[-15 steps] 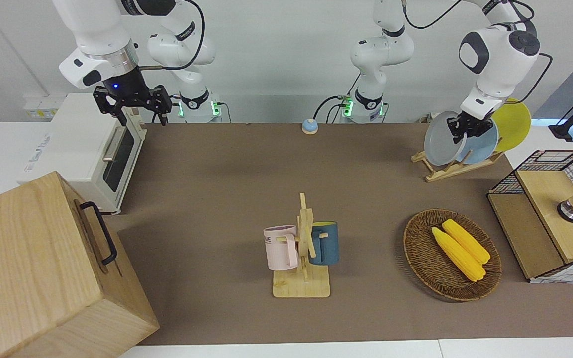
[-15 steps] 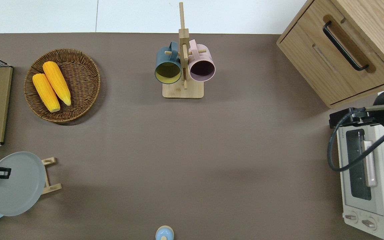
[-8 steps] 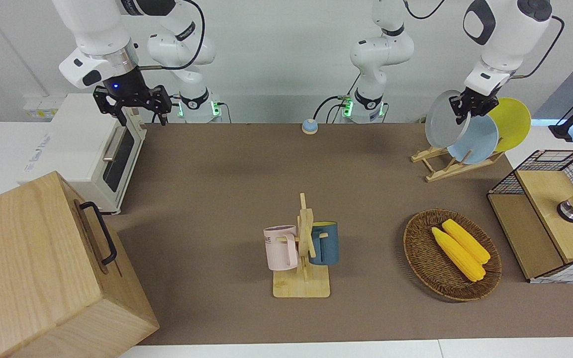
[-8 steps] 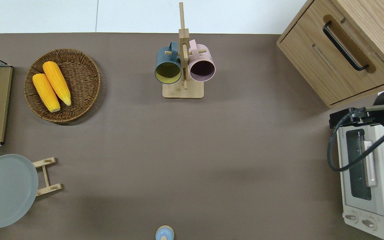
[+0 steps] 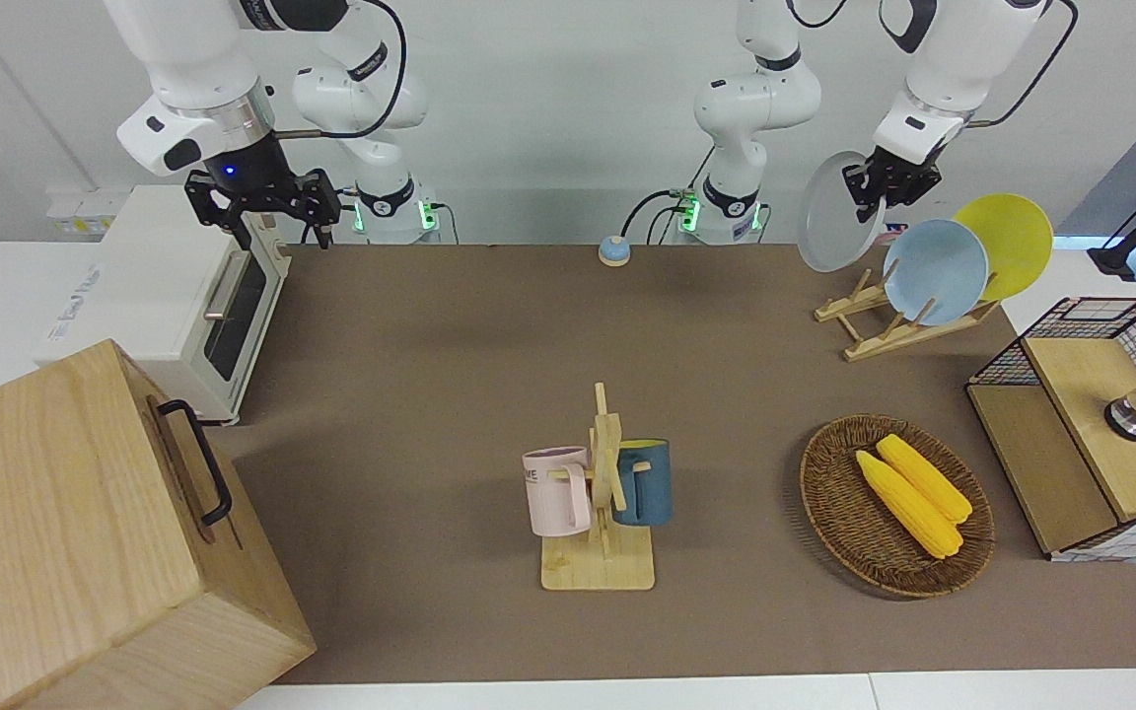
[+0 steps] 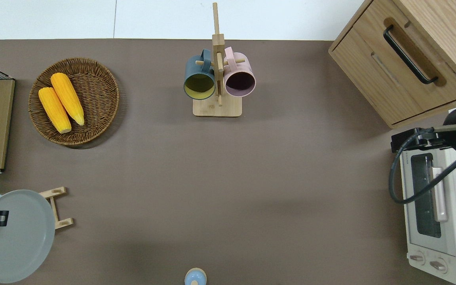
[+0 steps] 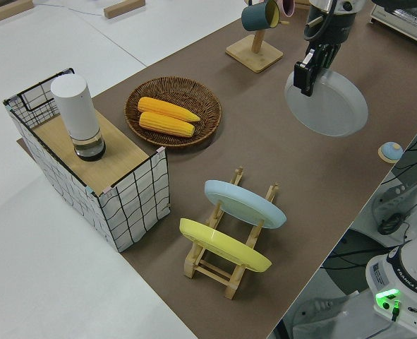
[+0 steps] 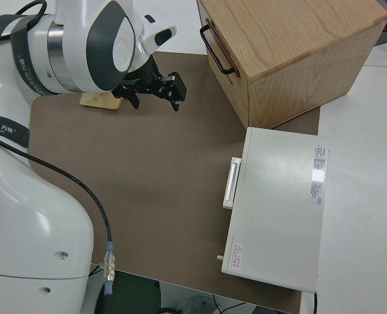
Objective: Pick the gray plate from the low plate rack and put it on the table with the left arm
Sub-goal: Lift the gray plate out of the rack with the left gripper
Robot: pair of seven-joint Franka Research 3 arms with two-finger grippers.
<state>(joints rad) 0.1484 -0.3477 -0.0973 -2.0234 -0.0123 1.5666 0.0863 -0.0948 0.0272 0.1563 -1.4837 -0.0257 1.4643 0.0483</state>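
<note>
We see gray plate (image 5: 832, 225): smooth, matt | low plate rack (image 5: 884, 330): pale bare wood | table (image 5: 450, 335): matt brown mat | basket (image 5: 839, 493): rough woven wicker | mug stand (image 5: 603, 513): light wood | cabinet (image 5: 65, 523): grained wood

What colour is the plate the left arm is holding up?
Light gray: the gray plate, clearest in the left side view.

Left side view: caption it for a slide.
Left gripper holds the gray plate in the air, clear of the rack.
</note>
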